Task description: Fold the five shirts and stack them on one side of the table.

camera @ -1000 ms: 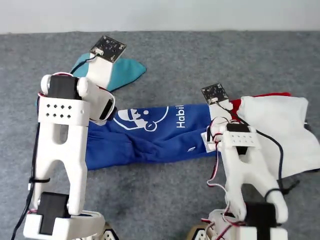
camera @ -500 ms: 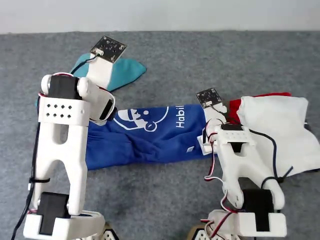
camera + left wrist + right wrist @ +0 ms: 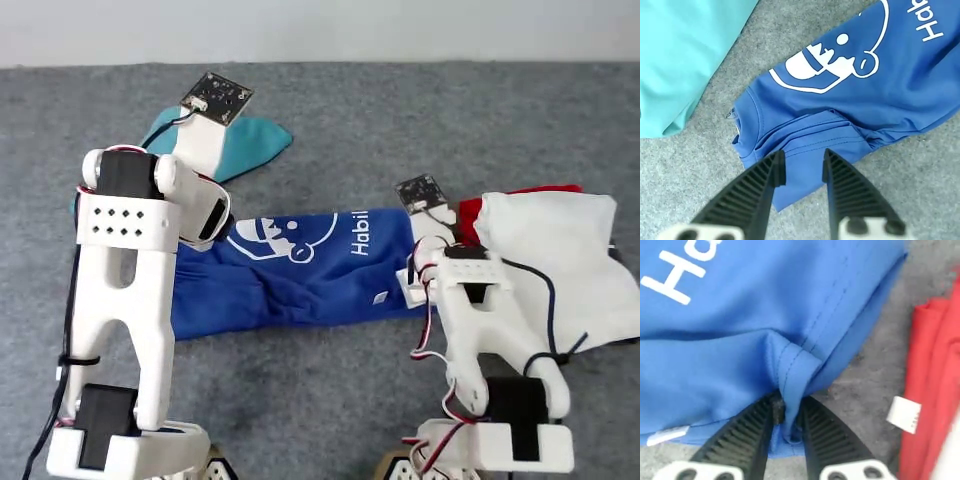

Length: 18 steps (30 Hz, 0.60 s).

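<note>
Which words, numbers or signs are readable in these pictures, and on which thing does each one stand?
White lettering, beside a white drawing on the blue shirt: cut off at the cloth's fold, so no whole word can be read.
Small white tag on the blue shirt: too small to read.
White label at the red shirt's edge: no print can be made out.
</note>
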Each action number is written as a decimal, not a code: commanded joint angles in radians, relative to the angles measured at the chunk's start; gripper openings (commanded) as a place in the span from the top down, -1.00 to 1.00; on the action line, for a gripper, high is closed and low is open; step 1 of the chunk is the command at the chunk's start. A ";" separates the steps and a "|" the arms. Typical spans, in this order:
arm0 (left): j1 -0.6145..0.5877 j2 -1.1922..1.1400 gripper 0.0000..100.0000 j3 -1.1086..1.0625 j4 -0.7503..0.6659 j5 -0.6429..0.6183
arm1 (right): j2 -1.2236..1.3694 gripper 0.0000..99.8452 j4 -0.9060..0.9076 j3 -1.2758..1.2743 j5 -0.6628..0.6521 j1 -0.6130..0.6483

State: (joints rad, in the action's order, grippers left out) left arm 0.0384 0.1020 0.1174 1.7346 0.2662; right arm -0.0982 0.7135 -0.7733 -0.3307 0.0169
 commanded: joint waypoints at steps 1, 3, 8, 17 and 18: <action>-0.002 0.043 0.75 0.002 0.018 -0.003 | -0.005 0.98 0.056 0.098 0.003 -0.073; -0.002 0.043 0.75 0.002 0.018 -0.003 | -0.005 0.98 0.094 0.137 0.003 -0.111; -0.002 0.043 0.75 -0.016 0.018 -0.003 | -0.005 0.98 0.194 0.253 0.003 -0.183; -0.002 0.044 0.75 -0.030 0.018 -0.003 | -0.005 0.98 0.404 0.442 0.003 -0.199; -0.002 0.044 0.75 -0.030 0.018 -0.003 | -0.005 0.98 0.417 0.459 0.003 -0.199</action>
State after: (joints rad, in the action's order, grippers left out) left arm 0.0384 0.1020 0.0882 1.7346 0.2662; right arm -0.0967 1.0848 -0.3974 -0.3307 -0.1734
